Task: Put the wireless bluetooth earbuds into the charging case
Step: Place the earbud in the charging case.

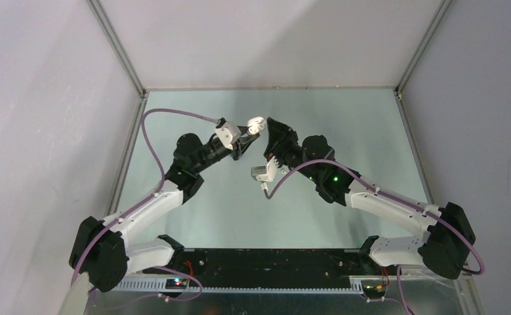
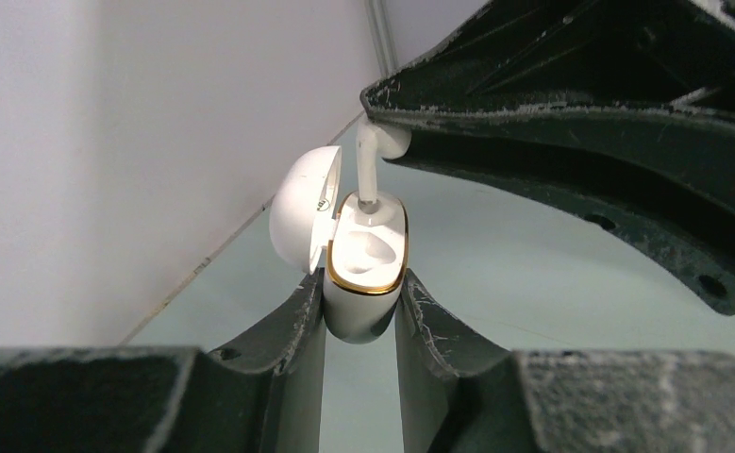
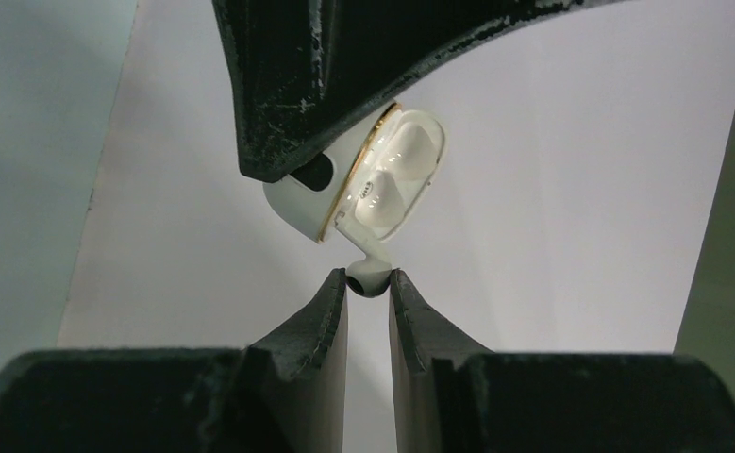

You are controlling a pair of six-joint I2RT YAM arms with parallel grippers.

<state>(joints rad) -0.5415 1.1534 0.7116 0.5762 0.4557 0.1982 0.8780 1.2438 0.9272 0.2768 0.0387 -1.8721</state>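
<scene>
1. Two grippers meet tip to tip in the air, above the table point(image 1: 351, 118). The right gripper point(image 3: 366, 280) is closed on the round head of one white earbud point(image 2: 373, 156), and the stem sticks out past its fingertips.
2. The long axis of the stem runs crosswise to the right gripper, toward the case point(image 2: 363, 316). The stem tip is at the far socket point(image 2: 375, 209), touching it or just inside. How deep it sits, I cannot tell.
3. The left gripper point(image 2: 361, 288) clamps the lower body of the case from both sides. The open mouth, with its gold rim point(image 2: 368, 286), faces the right gripper.
4. The lid point(image 2: 299, 212) is folded back to one side and is apart from the stem.
5. The near socket point(image 2: 368, 250) looks empty. No other earbuds show in any view.
6. My judgement: the insertion is in progress but not finished, because the head is between the right fingers and outside the case.
7. The coming move depends on one line. The earbud must travel along its own stem axis, down into the far socket. The right arm is the one to push, while the left only holds the case steady.
8. Stem and socket seem nearly in line. A small tilt could catch the stem on the rim, or the tiny head could slip from the pinch and drop to the table.
</scene>
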